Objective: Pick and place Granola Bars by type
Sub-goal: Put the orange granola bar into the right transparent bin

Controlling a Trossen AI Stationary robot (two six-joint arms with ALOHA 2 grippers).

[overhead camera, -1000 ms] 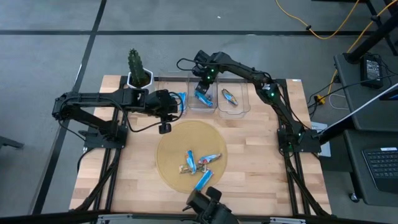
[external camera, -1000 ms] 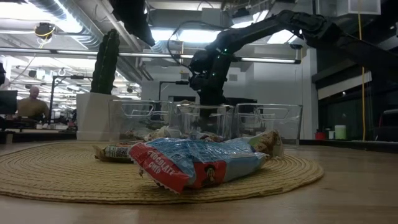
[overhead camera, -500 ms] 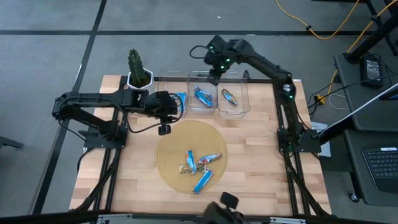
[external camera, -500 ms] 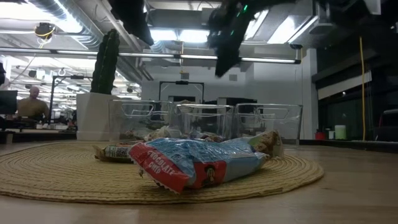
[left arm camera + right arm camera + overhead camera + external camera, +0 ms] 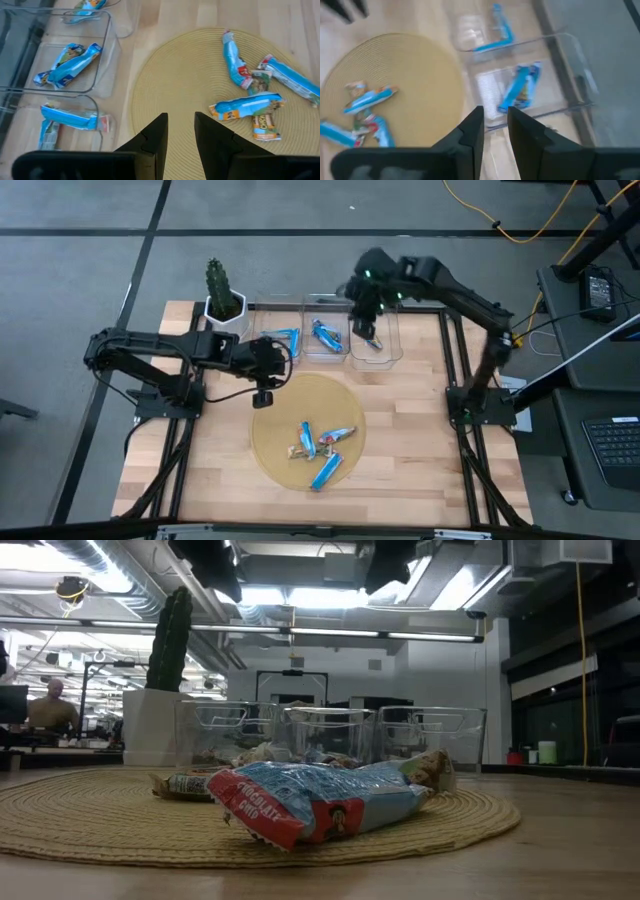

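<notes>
Now my left end effector (image 5: 262, 373), fingers a little apart and empty, sits at the mat's (image 5: 275, 402) edge, nearer the Granola Bars (image 5: 320, 442) than my right end effector (image 5: 364, 308).

In the right wrist view, motion blur is smearing the clear plastic bins (image 5: 555, 75) and the blue wrapped bars (image 5: 520, 92) inside them, so their lettering is proving unreadable. In the low view, both dark arms are being cut off at twelve o'clock, leaving only their grippers' tips in view. The round woven mat (image 5: 190, 90) is running off the left wrist view at three o'clock.
</notes>
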